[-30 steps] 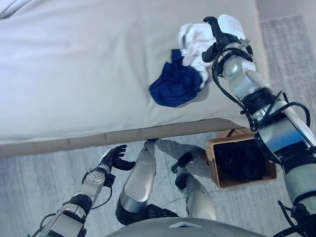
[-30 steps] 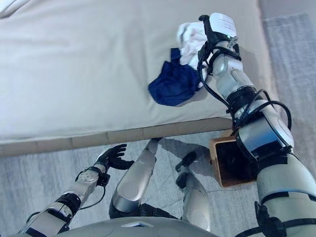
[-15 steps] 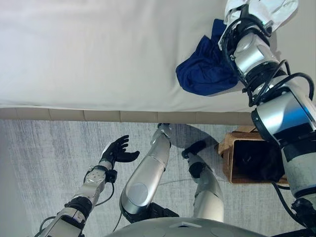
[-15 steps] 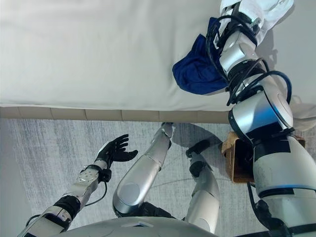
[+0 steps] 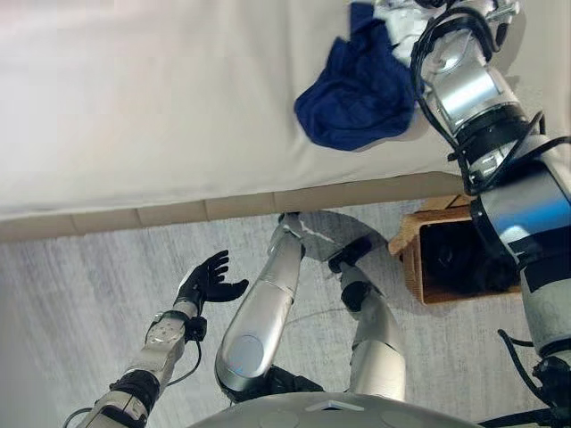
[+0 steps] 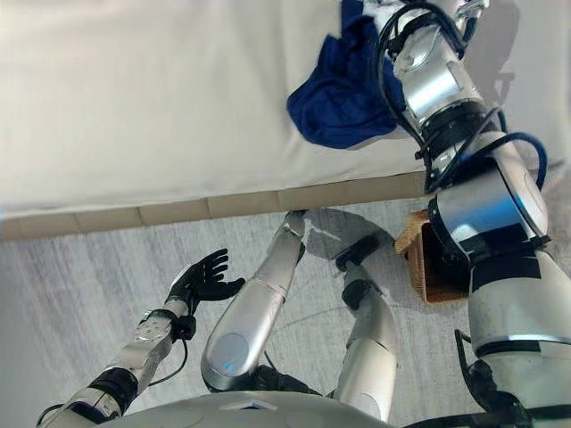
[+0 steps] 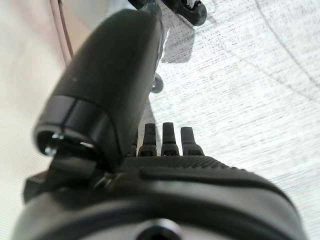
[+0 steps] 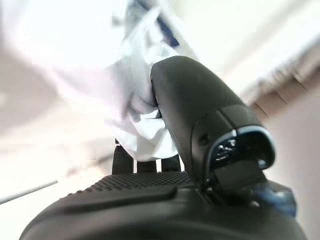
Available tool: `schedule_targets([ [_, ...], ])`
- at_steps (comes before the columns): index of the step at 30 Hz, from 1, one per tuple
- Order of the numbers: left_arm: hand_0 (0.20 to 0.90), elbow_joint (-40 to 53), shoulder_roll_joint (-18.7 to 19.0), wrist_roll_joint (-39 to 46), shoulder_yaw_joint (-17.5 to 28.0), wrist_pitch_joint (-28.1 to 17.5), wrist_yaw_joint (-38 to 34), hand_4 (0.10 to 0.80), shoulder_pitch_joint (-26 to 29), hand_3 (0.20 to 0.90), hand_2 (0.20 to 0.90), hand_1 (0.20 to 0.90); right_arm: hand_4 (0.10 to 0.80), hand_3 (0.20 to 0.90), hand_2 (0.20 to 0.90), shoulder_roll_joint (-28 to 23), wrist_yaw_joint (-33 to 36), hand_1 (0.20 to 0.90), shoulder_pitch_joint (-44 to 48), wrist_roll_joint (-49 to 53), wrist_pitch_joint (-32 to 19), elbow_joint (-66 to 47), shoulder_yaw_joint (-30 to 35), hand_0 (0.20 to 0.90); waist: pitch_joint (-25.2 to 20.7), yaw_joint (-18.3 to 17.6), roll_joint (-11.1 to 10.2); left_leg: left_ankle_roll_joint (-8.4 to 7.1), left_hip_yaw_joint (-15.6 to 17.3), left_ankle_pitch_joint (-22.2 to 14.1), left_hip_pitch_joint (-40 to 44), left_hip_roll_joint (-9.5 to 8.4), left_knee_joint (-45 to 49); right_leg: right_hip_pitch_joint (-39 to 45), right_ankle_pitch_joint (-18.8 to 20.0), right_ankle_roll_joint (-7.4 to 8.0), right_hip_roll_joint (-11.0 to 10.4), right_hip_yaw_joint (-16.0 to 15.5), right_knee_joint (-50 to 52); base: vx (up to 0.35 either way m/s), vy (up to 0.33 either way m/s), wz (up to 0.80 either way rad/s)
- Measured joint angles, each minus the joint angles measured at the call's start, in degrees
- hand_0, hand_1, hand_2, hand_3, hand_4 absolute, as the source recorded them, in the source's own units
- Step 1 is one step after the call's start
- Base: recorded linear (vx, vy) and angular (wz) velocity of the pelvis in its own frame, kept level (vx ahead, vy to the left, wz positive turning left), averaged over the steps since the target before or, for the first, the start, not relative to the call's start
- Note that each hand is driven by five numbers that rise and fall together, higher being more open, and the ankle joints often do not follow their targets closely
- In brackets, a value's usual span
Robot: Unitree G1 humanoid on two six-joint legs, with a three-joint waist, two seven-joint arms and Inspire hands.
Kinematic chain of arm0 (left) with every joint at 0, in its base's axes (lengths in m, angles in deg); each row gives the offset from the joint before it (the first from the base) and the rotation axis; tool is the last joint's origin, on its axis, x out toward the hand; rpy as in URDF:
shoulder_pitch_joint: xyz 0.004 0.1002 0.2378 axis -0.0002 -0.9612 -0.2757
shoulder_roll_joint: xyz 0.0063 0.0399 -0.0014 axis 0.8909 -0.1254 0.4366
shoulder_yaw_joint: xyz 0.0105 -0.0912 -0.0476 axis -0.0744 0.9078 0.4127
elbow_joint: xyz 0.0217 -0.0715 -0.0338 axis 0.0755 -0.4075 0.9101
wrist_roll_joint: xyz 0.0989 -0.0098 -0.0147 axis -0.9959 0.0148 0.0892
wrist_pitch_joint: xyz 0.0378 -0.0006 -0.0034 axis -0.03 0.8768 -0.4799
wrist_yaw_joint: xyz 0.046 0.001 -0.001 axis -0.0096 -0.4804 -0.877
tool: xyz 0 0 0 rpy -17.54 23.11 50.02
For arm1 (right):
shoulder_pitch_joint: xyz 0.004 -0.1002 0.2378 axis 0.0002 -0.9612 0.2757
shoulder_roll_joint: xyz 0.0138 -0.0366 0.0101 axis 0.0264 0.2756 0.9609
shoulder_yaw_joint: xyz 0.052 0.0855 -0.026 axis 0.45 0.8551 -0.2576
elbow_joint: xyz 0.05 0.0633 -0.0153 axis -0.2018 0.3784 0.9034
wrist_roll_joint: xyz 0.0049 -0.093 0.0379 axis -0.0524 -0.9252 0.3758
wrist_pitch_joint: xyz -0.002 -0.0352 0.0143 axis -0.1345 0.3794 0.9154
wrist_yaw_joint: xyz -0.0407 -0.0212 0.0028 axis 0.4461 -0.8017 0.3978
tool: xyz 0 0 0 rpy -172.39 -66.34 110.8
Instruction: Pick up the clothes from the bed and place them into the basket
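A blue garment lies crumpled on the pale bed, close to its near edge. My right arm reaches over it to the top edge of the eye views. In the right wrist view my right hand is shut on a white cloth, with the thumb pressing the cloth against the fingers. A bit of that white cloth shows beside the blue garment. My left hand hovers open and empty over the floor, low on my left.
A brown basket with a dark inside stands on the grey carpet below the bed's edge, on my right, partly hidden by my right arm. The bed's padded side rail runs across the view.
The camera view has shifted. My right hand has closed on the white cloth, still beside the blue garment, which stays on the bed. The left hand has barely moved.
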Motion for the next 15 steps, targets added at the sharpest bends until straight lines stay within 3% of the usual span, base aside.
schedule_targets([
  [2,0.9,-0.23,0.87,-2.1,0.06,0.92,0.0,0.8,0.16,0.9,0.9,0.9,0.1,0.2,0.3,-3.08,-0.74,0.3,-2.0,0.92,-0.01,-4.95,0.35,0.3,0.0,-1.18,-0.3,0.0,1.37,-0.04,4.95,0.56,-2.62,4.69,0.08,0.1,0.6,0.75,-3.31,0.031,-0.149,-0.34],
  [4,0.9,-1.96,1.43,-4.73,0.15,2.2,-0.06,0.8,1.17,0.9,0.9,0.9,0.1,0.2,0.3,-6.17,-2.75,0.3,-3.18,2.3,-0.09,-7.32,1.1,0.3,0.05,-2.48,-0.85,0.12,3.18,0.11,10.83,0.95,-5.83,9.51,1.26,1.56,1.06,2.85,-6.61,0.149,-0.107,-0.44],
  [6,0.9,-2.37,2.14,-6.53,0.67,3.25,-0.14,0.8,1.17,0.9,0.9,0.9,0.1,0.2,0.3,-7.01,-4.46,0.3,-4.05,3.83,0.0,-8.2,3.64,0.3,-0.14,-3.77,-1.73,0.12,4.32,0.1,14.98,0.98,-8.5,13.1,1.63,1.98,1.18,3.72,-9.42,0.169,-0.011,-0.32],
  [10,0.9,-4.15,3.14,-9.32,2.24,6.06,-0.09,0.8,1.59,0.9,0.9,0.9,0.1,0.2,0.3,-10.21,-8.93,0.3,-5.29,6.64,0.02,-10.39,8.14,0.3,-2.08,-7.6,-4.73,0.34,7.71,0.7,23.0,1.21,-14.98,20.08,4.54,2.69,1.95,6.07,-16.81,0.095,0.005,-0.38],
  [13,0.9,-4.49,2.2,-11.3,2.15,6.95,0.09,0.8,3.61,0.9,0.9,0.9,0.1,0.2,0.3,-13.45,-9.97,0.3,-5.55,6.81,-0.19,-10.73,11.85,0.3,-3.31,-10.92,-5.73,0.86,9.39,1.57,26.63,0.24,-17.86,22.86,10.53,1.14,1.56,7.03,-19.84,0.021,-0.02,-0.11],
  [15,0.9,-4.56,1.4,-13.07,2.28,6.98,0.09,0.8,4.06,0.9,0.9,0.9,0.1,0.2,0.3,-14.2,-10.0,0.3,-5.56,7.71,-0.19,-11.84,13.71,0.3,-3.63,-11.48,-5.53,1.26,10.0,2.15,28.38,0.43,-18.52,24.22,11.5,0.16,1.97,7.96,-21.03,0.019,-0.003,-0.28],
])
